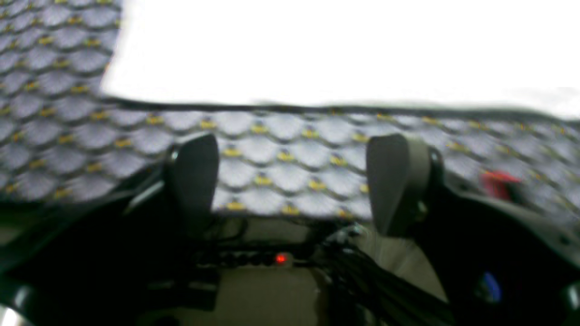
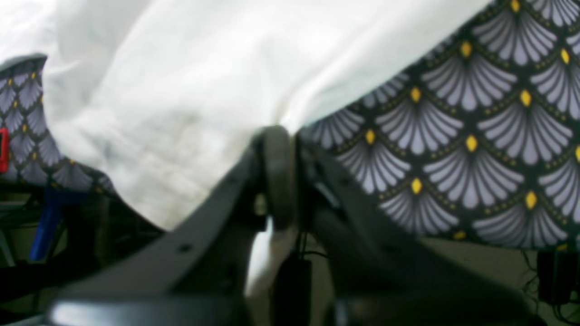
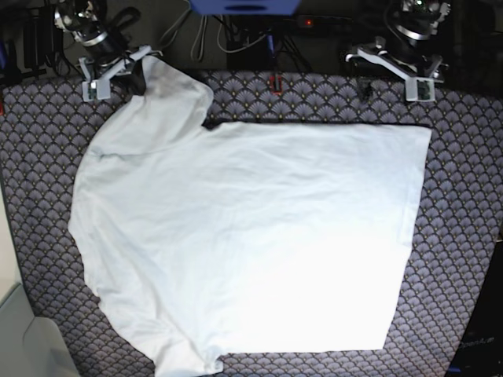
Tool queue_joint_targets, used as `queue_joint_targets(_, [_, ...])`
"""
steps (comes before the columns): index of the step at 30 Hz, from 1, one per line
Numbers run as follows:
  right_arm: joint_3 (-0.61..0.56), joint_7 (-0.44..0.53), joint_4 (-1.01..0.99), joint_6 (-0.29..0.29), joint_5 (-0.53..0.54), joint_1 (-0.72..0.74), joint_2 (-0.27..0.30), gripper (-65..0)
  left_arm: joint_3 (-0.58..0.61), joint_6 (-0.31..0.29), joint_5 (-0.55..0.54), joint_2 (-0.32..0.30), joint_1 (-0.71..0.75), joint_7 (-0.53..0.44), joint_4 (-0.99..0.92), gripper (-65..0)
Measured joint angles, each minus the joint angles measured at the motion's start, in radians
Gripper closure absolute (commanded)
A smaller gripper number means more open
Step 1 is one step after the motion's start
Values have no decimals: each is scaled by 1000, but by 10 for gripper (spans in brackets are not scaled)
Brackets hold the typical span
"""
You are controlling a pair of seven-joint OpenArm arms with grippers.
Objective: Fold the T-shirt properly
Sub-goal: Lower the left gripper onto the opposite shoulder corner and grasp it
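T-shirt [image 3: 259, 228] lies beside a small red thing [image 3: 275, 84].

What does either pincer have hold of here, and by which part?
The right pincer grips the T-shirt at the edge of its sleeve-like projecting part; the left pincer holds nothing.

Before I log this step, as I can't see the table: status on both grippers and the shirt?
Left gripper open, empty. Right gripper shut on plain white cloth T-shirt. Shirt spread, unfolded; nothing on it.
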Motion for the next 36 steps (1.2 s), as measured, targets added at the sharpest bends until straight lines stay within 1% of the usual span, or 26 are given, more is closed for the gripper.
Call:
queue_joint_targets(1, [0, 0, 0, 0, 0, 0, 0, 0, -3, 7, 3, 0, -13, 6, -11, -499])
queue_joint_targets(4, [0, 0, 0, 0, -1, 0, 0, 0, -14, -12, 2, 0, -73, 1, -63, -499])
queue_joint_targets(6, [0, 0, 0, 0, 0, 0, 0, 0, -30, -10, 0, 10, -107, 0, -106, -499])
queue_joint_targets(8, [0, -1, 0, 0, 0, 0, 0, 0, -74, 5, 4, 50, -137, 6, -145, -499])
queue_joint_targets(9, [0, -1, 0, 0, 0, 0, 0, 0, -100, -11, 3, 64, -149, 4, -163, -499])
queue_joint_targets(10, [0, 0, 0, 0, -1, 0, 0, 0, -124, -14, 2, 75, -165, 3, -183, -499])
queue_joint_targets(12, [-3, -1, 0, 0, 0, 0, 11, 0, -168, -4, 3, 100, -196, 7, -211, -499])
queue_joint_targets(17, [-3, -5, 0, 0, 0, 0, 14, 0, -224, -16, 2, 105, -241, 8, -256, -499])
queue_joint_targets(20, [-3, -32, 1, 1, 7, 8, 14, 0, -256, -7, 3, 105, -282, -4, -295, -499])
queue_joint_targets(23, [1, -87, 5, 5, 8, 31, 16, 0, -256, -11, 3, 103, -324, 4, -359, -499])
queue_joint_targets(24, [0, -91, 5, 6, 7, 36, 16, 0, -254, -11, 3, 103, -332, 5, -372, -499])
queue_joint_targets(33, [0, -90, 5, 7, 8, 36, 16, 0, -250, -11, 3, 109, -402, -4, -453, -499])
queue_joint_targets(36, [0, -90, 5, 7, 8, 36, 16, 0, -214, -4, 5, 100, -407, -13, -455, -498])
